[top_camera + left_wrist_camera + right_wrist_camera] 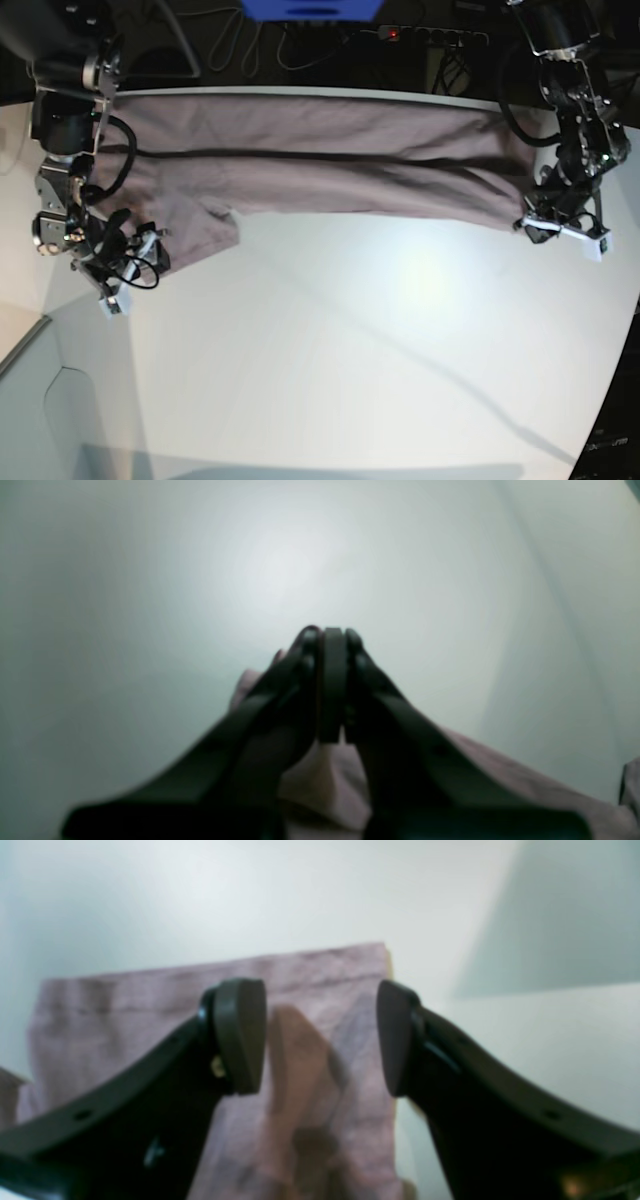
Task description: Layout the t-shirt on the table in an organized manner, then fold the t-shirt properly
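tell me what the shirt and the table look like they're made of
The t-shirt looks like soft matte knit, probably cotton: it sags, creases and shows a faint heathered weave in the right wrist view. The table looks like a hard, smooth white laminate or coated board, judging by the soft glare; which one cannot be told.

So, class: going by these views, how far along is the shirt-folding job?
Done: the t-shirt lies stretched in a long band along the table's far side. In hand: the left claw is shut on one end; the right claw hangs open over the other. Left: smoothing the creases and every proper fold.
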`<state>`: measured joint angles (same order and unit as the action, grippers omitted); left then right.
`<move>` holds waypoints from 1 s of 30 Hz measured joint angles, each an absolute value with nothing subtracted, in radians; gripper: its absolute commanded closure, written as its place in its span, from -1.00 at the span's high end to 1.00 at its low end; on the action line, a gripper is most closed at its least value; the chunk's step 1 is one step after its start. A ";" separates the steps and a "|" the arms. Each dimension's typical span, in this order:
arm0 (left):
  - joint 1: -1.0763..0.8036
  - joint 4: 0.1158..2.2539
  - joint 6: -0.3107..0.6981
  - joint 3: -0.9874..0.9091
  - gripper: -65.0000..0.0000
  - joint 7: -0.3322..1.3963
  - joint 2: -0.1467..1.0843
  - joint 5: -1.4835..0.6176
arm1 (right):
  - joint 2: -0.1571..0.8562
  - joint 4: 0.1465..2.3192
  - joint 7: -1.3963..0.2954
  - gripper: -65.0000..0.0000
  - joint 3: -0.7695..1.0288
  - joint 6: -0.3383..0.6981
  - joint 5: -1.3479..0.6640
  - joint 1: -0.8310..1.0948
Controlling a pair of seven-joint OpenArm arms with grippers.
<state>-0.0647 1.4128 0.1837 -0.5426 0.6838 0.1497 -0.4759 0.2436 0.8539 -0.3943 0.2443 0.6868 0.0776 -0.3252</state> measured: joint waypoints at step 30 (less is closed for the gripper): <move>0.004 1.361 0.184 -0.537 -1.00 0.678 0.150 -0.476 | 0.244 0.739 -0.222 0.08 0.244 0.485 0.066 -0.329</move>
